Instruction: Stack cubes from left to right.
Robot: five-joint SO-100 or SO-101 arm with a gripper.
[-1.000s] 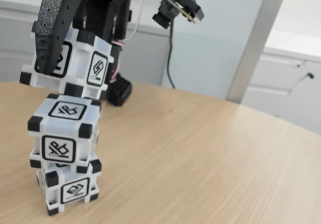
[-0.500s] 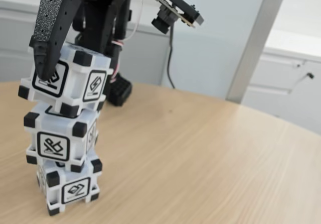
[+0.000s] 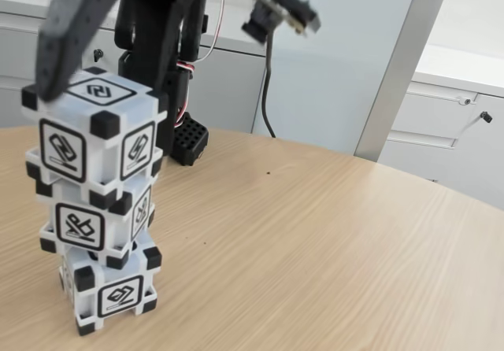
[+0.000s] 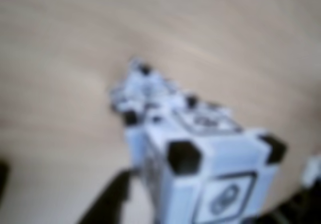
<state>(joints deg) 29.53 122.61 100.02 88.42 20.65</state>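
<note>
We see three cubes (image 3: 93,209) stacked on the table (image 3: 315,241), gripper (image 3: 59,75) blurred above, grip we cannot tell

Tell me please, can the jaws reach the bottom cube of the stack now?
Probably not directly. The bottom cube has the middle cube and top cube resting on it, so a descent from above is blocked.

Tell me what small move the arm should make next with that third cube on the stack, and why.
Probably lift the pincer straight up, slowly. The top cube sits on the middle cube above the bottom cube, with a finger at its upper edge. The stack leans unevenly, so a sideways pull might topple it.
</note>
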